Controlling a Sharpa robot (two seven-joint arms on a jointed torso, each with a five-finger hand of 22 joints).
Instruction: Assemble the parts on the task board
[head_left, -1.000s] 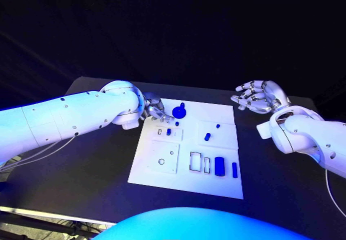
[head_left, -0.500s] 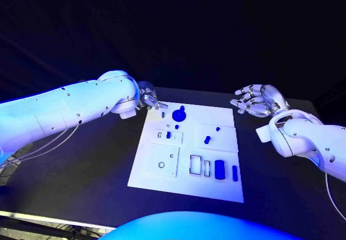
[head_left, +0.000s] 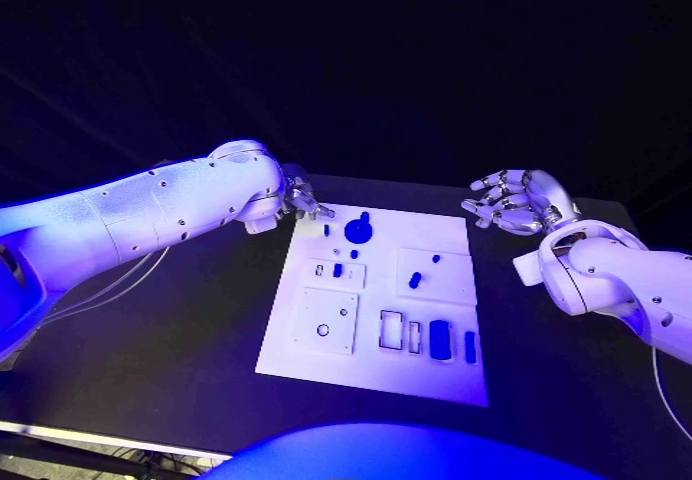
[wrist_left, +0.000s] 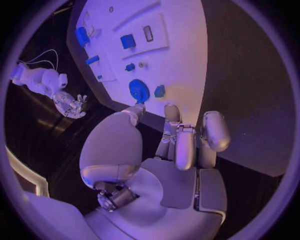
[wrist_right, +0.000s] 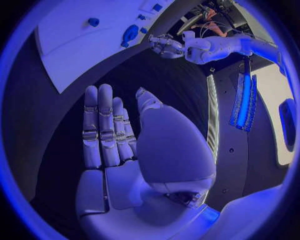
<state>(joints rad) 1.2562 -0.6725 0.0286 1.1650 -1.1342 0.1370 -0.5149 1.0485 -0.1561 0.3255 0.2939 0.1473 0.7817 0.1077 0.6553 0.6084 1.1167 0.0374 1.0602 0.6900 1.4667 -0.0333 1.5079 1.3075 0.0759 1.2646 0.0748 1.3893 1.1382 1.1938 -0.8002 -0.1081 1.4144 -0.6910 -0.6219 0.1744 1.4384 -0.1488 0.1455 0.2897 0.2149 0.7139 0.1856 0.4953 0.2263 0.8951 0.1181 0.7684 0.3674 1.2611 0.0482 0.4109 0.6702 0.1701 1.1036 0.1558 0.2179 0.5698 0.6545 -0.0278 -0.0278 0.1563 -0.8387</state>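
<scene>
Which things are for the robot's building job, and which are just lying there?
For the job:
task board
blue parts, like the round one
left hand
right hand

Just there:
black table

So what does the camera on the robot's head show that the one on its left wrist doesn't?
Head view alone: the whole task board down to its near edge, and both white arms. Left wrist view alone: the left hand from behind, its fingers apart and holding nothing. Both share the board, the round blue part at its far end, and the right hand, open beside the board.
</scene>
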